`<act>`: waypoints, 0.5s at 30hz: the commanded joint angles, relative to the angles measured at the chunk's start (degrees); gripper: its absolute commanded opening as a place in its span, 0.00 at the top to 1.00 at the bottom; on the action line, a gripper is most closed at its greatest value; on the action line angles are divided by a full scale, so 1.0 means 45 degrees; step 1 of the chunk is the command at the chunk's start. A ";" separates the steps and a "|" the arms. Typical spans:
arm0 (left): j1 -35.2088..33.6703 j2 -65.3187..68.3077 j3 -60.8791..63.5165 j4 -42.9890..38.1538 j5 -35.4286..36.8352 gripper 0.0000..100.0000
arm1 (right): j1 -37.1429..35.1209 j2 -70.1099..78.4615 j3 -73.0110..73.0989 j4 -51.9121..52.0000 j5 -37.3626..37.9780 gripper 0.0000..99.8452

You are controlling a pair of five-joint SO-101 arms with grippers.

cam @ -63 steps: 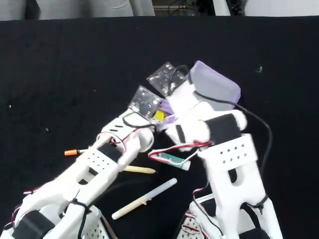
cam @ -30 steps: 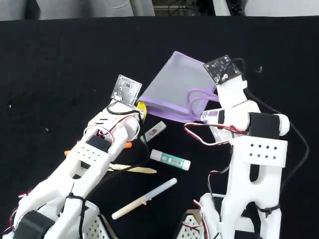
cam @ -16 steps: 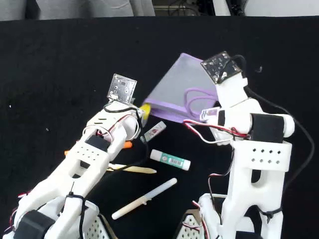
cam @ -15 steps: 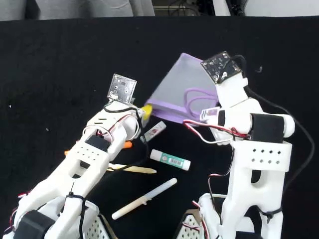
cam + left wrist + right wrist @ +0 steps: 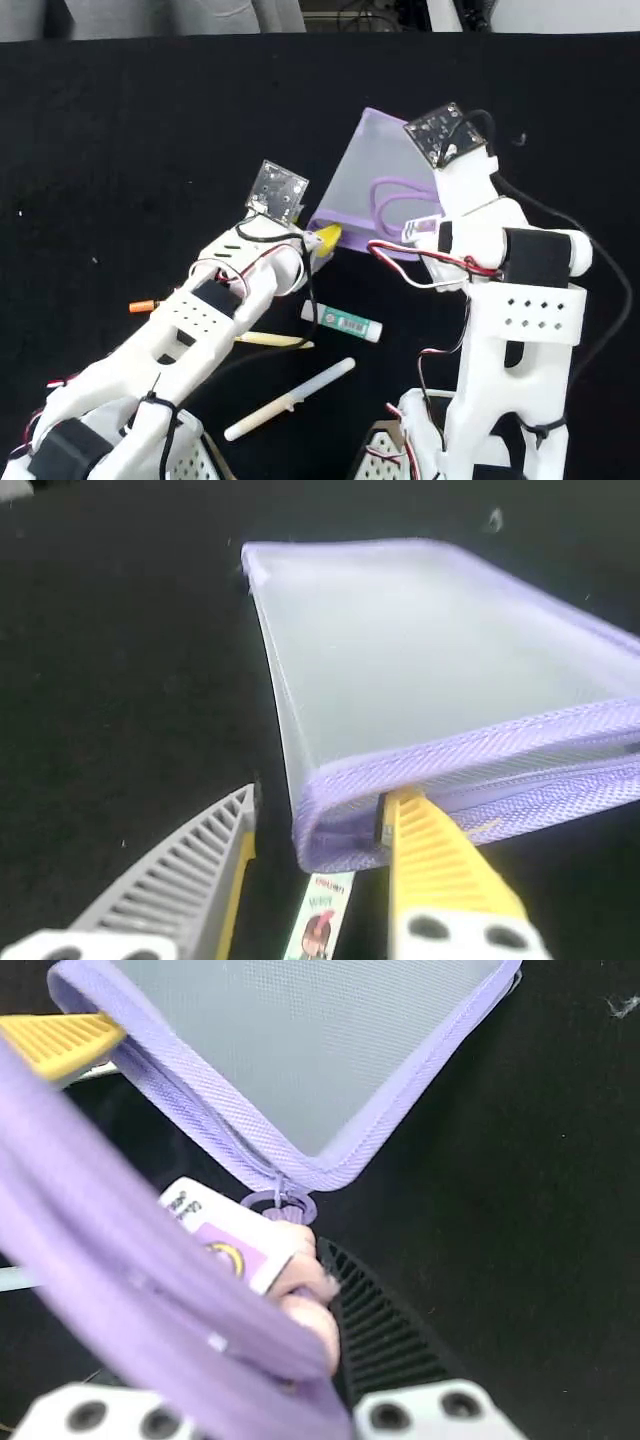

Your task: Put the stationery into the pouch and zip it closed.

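Observation:
The purple mesh pouch [image 5: 372, 170] is tilted up past both arms, and its zipper edge [image 5: 470, 770] faces them. My left gripper [image 5: 322, 240] is open at the pouch's near corner [image 5: 325, 825], with the yellow finger [image 5: 440, 870] touching the zipper band and the grey finger [image 5: 190, 880] beside it. My right gripper [image 5: 410, 228] is shut on the pouch's purple strap [image 5: 120, 1230], next to a labelled tag [image 5: 235, 1245] and the zipper ring [image 5: 285, 1203]. A small labelled stationery piece [image 5: 320, 930] lies under the left gripper.
On the black table near the arms lie a green-and-white glue stick [image 5: 342, 321], a long cream pen [image 5: 290, 400], a short cream stick [image 5: 275, 341] and an orange marker [image 5: 145, 306] partly under the left arm. The far table is bare.
My left arm has swung right to the pouch's near corner, covering the small labelled piece. The pouch's left corner has shifted right. The right arm has held still over the last half second.

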 commanded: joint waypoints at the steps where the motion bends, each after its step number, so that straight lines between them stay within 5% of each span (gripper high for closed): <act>1: 0.0088 0.1074 -0.0967 -0.0742 0.0156 0.79 | -0.0098 -0.0107 -0.0752 0.0078 0.0098 0.99; 8: -0.0029 0.4650 -0.3311 -0.0821 0.0156 0.79 | -0.0098 -0.0107 -0.0752 0.0078 0.0098 0.99; 15: 0.0459 0.4884 -0.4132 -0.0860 0.0059 0.89 | -0.0039 -0.0107 -0.0752 0.0078 0.0117 0.99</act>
